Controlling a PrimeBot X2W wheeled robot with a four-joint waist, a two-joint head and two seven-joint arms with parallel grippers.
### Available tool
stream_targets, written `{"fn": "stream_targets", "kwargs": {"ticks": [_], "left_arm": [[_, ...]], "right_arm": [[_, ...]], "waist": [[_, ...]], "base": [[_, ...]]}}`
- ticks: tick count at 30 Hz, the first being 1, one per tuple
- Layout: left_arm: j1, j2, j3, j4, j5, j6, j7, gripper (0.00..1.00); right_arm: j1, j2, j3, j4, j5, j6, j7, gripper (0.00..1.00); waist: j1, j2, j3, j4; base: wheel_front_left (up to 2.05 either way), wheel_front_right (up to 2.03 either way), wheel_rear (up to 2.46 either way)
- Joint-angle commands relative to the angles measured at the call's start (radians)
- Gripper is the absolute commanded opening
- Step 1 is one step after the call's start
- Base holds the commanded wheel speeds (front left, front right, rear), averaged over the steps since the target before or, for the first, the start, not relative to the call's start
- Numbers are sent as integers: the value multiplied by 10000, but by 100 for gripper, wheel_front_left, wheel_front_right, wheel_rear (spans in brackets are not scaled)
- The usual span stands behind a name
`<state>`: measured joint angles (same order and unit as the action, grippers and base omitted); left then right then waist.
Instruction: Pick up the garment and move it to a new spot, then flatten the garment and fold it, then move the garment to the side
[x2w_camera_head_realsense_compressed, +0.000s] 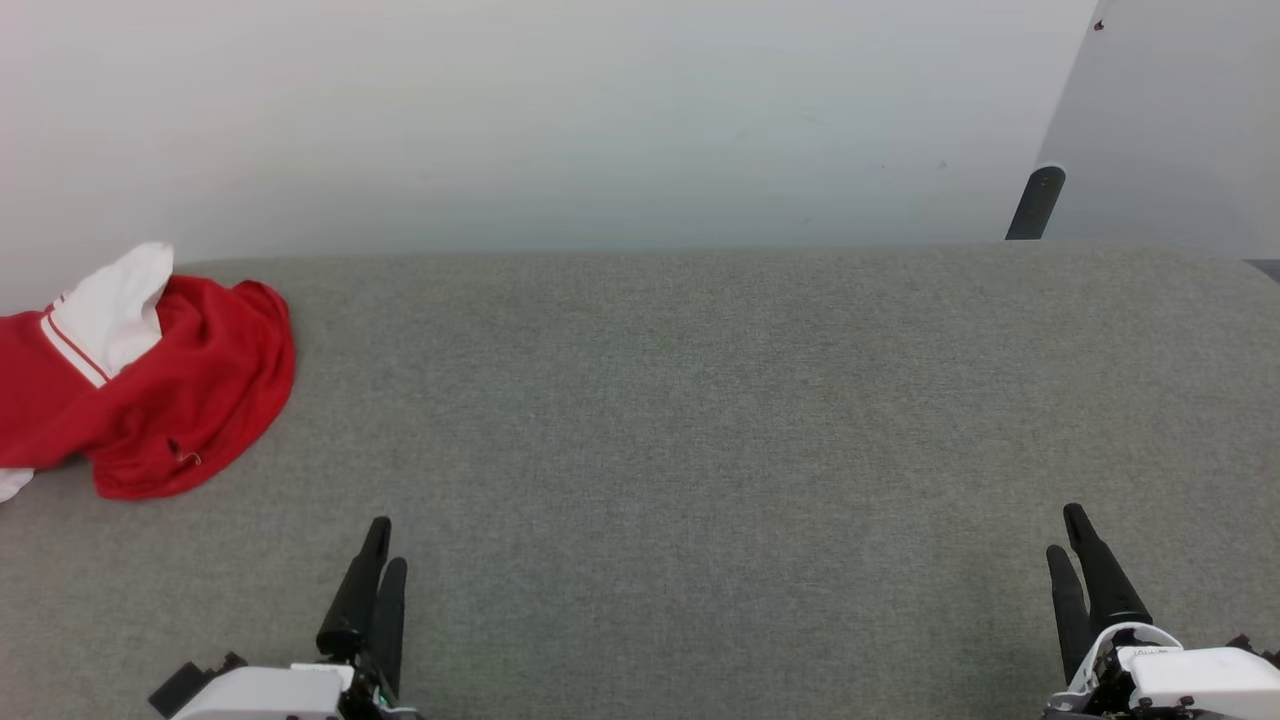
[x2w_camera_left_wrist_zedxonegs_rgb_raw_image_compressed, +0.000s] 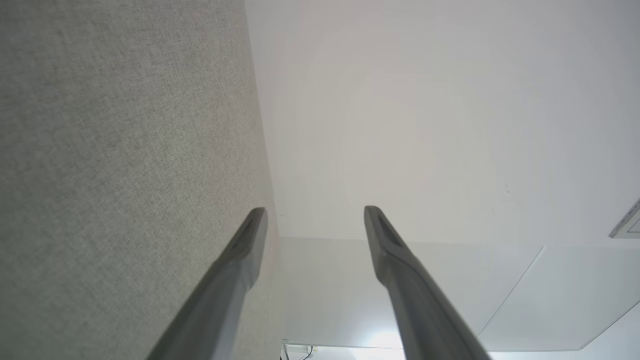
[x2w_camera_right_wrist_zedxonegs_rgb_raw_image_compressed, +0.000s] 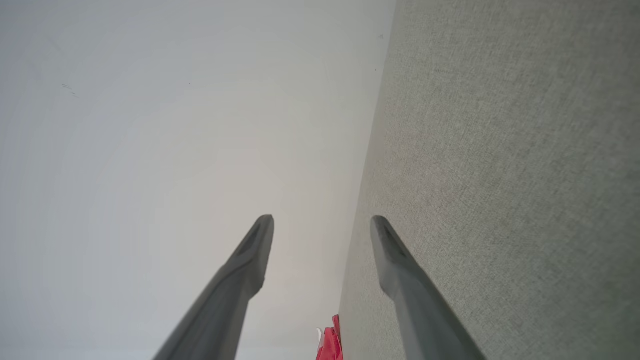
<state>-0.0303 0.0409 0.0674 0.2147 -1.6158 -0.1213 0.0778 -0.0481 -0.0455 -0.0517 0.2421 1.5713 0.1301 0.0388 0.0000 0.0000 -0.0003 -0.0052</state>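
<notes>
Garment (x2w_camera_head_realsense_compressed: 150, 390): red jersey with white sleeves, lying as a crumpled heap at the far left of the grey fabric surface (x2w_camera_head_realsense_compressed: 700, 400), close to the white wall (x2w_camera_head_realsense_compressed: 600, 120) and cut off by the left edge of the head view. Lettering not visible. Orientation: long axis judged roughly left to right along the surface. A rounded red lobe faces the middle of the surface, and a white sleeve with striped trim rises toward the wall. Collar and hem cannot be told apart. Left gripper (x2w_camera_head_realsense_compressed: 388, 545): low at the near edge, well apart from the heap, fingers (x2w_camera_left_wrist_zedxonegs_rgb_raw_image_compressed: 240, 260) spread with a plain gap and nothing between them. Right gripper (x2w_camera_head_realsense_compressed: 1064, 532): far over on the other side, fingers likewise parted and empty, a sliver of red cloth showing past them in its wrist view. Step in hand, by judgement: the first pick-up, not yet begun. Next move calls for the left arm to reach out and leftward to the red lobe, close on a fold of cloth, and carry it toward the open middle.
</notes>
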Motion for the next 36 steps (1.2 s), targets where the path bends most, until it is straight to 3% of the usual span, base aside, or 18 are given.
{"fn": "stream_targets", "kwargs": {"ticks": [1,13,21,36], "left_arm": [[-91,93,-49,-249,72,33,-48,100],[-21,333,-430,-622,750,89,-431,100],[-40,644,-815,-654,1851,197,-912,100],[-168,1412,-1628,-581,5000,691,-1836,100]], "right_arm": [[-102,-72,83,-221,-115,2,-89,100],[-100,-194,409,-376,-814,3,-544,100],[-156,-274,535,-289,-1806,4,-812,100],[-245,-146,275,-257,-5874,5,-938,100]], "waist": [[0,0,-2,-3],[0,0,-35,-28],[0,0,-65,-45],[0,0,-146,-58]], "base": [[0,0,0],[0,0,0],[0,0,0],[0,0,0]]}}
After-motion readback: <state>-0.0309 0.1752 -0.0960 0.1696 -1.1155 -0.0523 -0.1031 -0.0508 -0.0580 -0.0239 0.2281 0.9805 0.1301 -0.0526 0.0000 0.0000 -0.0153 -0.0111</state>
